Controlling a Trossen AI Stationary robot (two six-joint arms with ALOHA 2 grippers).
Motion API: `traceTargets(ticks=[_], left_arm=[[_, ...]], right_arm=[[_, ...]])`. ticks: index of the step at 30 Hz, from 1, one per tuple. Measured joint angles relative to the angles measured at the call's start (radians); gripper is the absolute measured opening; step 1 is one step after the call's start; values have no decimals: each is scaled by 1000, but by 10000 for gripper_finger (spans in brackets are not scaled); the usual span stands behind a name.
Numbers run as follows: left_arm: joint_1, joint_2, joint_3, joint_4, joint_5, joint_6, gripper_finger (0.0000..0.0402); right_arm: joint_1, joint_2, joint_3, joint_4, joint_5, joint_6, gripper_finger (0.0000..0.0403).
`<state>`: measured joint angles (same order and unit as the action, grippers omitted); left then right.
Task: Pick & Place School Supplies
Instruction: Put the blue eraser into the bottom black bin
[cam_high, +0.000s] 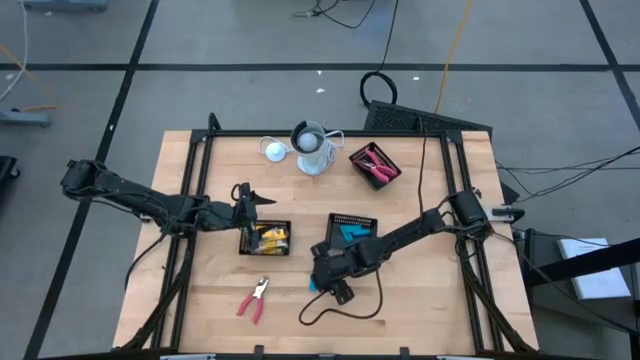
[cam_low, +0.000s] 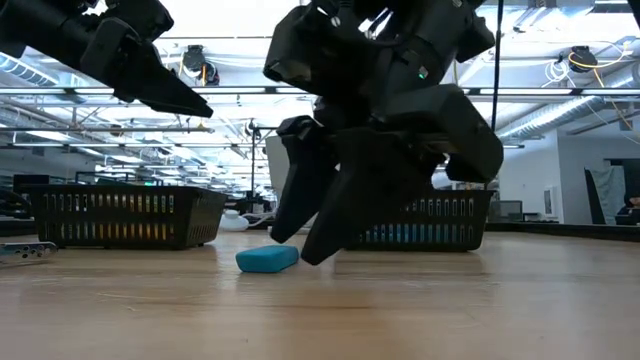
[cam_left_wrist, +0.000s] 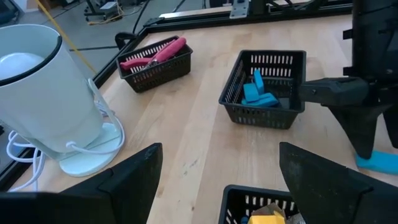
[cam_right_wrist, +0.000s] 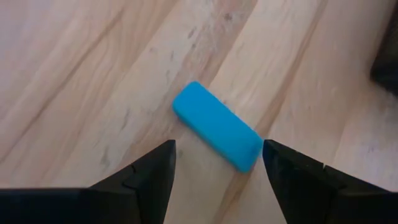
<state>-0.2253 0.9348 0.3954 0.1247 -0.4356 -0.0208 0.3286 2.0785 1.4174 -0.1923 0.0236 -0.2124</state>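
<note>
A light-blue oblong piece (cam_right_wrist: 216, 126) lies flat on the wooden table (cam_high: 420, 300), near the front edge. My right gripper (cam_right_wrist: 217, 147) hangs open just above it, slanting down, with one finger on each side of the piece. In the low view the piece (cam_low: 267, 259) lies under the fingers (cam_low: 300, 215). My left gripper (cam_high: 250, 198) waits open above the far rim of the tray of yellow-and-black pieces (cam_high: 265, 238). Red-handled pliers (cam_high: 253, 298) lie on the table near the front.
A black mesh tray with blue pieces (cam_left_wrist: 266, 90) stands just behind my right gripper. Another tray with red-handled pliers (cam_left_wrist: 155, 59) is at the back, just right of the cup. A pale cup (cam_high: 312, 148) and a white disc (cam_high: 274, 150) stand at the back. A black cable (cam_high: 345, 308) loops near the front edge.
</note>
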Motion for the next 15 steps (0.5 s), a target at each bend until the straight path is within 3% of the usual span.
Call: traceTargets(ticks=[15], left_arm=[[0, 1, 0, 0, 9, -7, 326]], right_arm=[[-13, 36, 1, 81, -4, -61, 228]])
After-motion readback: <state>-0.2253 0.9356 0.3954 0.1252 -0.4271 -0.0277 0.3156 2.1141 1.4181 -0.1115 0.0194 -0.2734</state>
